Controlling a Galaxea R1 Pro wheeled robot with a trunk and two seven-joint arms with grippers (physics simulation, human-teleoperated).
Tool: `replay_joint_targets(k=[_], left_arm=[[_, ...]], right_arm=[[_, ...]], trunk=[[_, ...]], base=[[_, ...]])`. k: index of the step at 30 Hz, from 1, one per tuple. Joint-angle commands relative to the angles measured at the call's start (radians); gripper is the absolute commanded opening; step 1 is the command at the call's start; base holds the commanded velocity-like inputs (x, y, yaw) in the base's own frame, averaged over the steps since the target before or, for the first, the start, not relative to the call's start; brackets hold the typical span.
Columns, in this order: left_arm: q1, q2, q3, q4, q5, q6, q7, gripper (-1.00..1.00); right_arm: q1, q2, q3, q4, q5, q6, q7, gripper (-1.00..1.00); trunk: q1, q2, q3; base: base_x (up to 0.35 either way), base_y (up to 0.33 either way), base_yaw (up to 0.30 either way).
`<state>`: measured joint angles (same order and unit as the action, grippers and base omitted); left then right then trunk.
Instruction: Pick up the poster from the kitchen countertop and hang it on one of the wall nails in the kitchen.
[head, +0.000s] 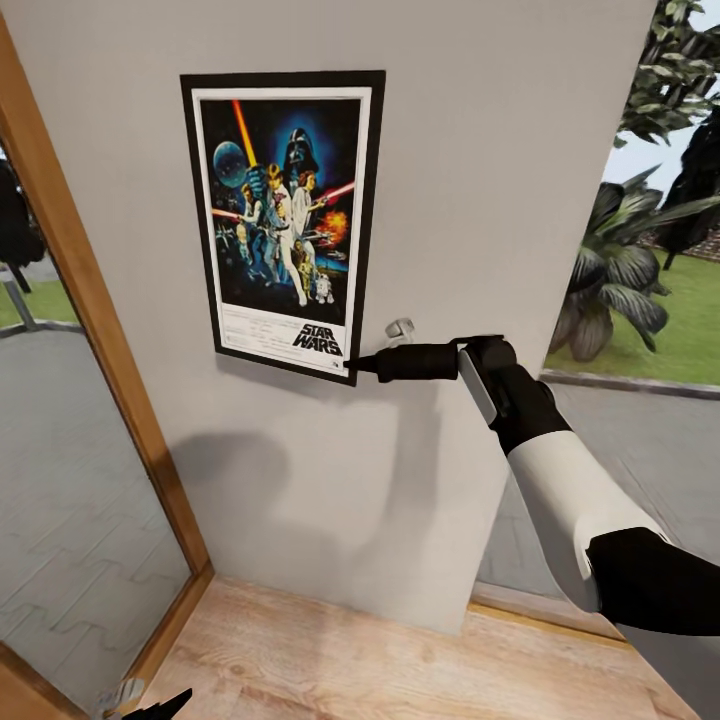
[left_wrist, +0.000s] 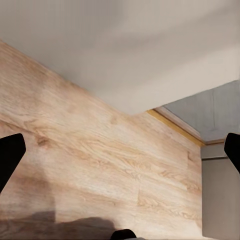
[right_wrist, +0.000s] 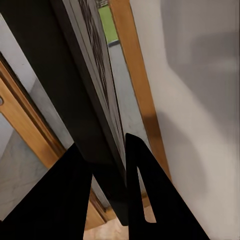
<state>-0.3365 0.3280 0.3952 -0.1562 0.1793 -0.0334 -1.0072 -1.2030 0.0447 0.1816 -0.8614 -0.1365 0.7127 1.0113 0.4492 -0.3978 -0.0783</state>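
- The pale grey wall (head: 480, 200) takes up most of what I can see ahead, with a wooden door frame (head: 90, 330) off to the far side from the right arm and a garden with big-leafed plants (head: 620, 290) past the wall's open edge.
- A light wood floor (head: 380, 660) runs along the foot of the wall.
- The Star Wars poster (head: 283, 220) is up against the wall, upright but tilted slightly, its bottom corner sitting right in the right jaws (head: 352, 366).
- The right jaws are clamped on the poster's black frame; the right wrist view shows the frame edge (right_wrist: 100, 125) running away between the two dark fingers (right_wrist: 145, 190).
- The left jaws (left_wrist: 120, 160) hang low near the floor, spread wide and holding nothing.
- I can't make out any nail; if one is there, the poster covers it.
- The risk, as I judge it: nothing shows whether the frame has caught on a nail, so letting go now could drop it flat to the floor.
- Holding only one low corner, the jaws could also let the poster swing or twist off the wall.
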Motion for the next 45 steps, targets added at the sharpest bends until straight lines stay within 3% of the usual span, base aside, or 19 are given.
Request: replay_joint_targets(k=[1,26,32,33,45], left_arm=[[-0.001,0.001,-0.006,0.001,0.007,-0.003,-0.002,1.00],[0.002,0.001,-0.006,0.000,0.006,-0.006,-0.011,1.00],[0.003,0.003,-0.006,0.001,0.006,-0.006,0.000,1.00],[0.003,0.003,-0.006,0.000,0.006,-0.006,0.000,1.00],[0.003,0.003,-0.006,0.001,0.006,-0.006,0.001,1.00]], right_arm=[[-0.001,0.000,0.001,0.000,-0.009,0.008,0.000,-1.00],[0.006,0.000,-0.002,-0.002,-0.004,0.002,-0.011,-1.00],[0.002,0.002,-0.002,0.010,-0.016,0.005,-0.051,-1.00],[0.002,0.002,-0.002,0.011,-0.016,0.005,-0.250,-1.00],[0.001,0.007,-0.001,0.017,-0.016,0.014,-0.266,-1.00]], trunk=[[0.001,-0.002,-0.002],[0.001,-0.002,-0.002],[0.001,-0.002,-0.002],[0.001,-0.002,-0.002],[0.001,-0.002,-0.002]], base=[[0.042,0.000,0.000],[0.002,0.000,0.000],[0.000,0.000,0.000],[0.000,0.000,0.000],[0.000,0.000,0.000]])
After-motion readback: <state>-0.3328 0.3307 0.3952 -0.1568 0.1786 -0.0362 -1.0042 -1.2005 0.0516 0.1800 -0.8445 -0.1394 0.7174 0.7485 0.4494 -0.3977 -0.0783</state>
